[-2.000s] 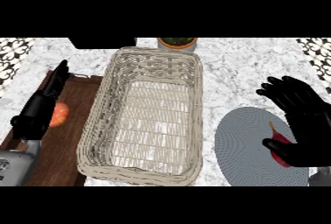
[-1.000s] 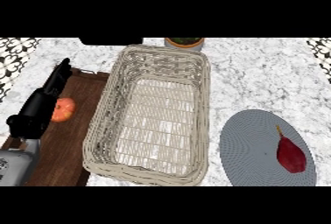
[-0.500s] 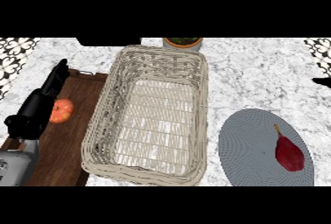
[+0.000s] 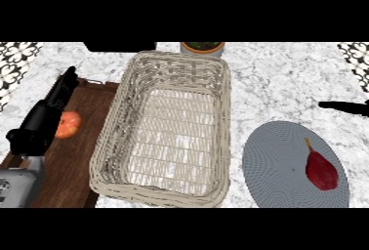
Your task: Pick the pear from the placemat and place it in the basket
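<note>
On the grey placemat (image 4: 277,161) at lower right lies the pear (image 4: 320,169), dark red, stem pointing up and away, nothing touching it. It sits toward the mat's right side, well apart from the basket (image 4: 115,141). That wicker basket fills the middle of the counter (image 4: 281,83), long and rectangular, its woven floor bare of fruit.

Over at the right edge, a black sliver pokes in: that's the right hand (image 4: 344,106), just a fingertip or so showing above the mat and clear of the pear. From so little, it cannot be told whether the fingers are spread or curled.

Left side now: the left hand (image 4: 45,121) comes up from the lower edge along the grey forearm, fingers straight and pressed together, stretched over a dark wooden board (image 4: 79,161). It grips nothing. Just beside it on the board rests a small orange-red fruit (image 4: 69,125), possibly an apple, partly hidden by the hand. A pot (image 4: 202,47) peeks in behind the basket's far end.
</note>
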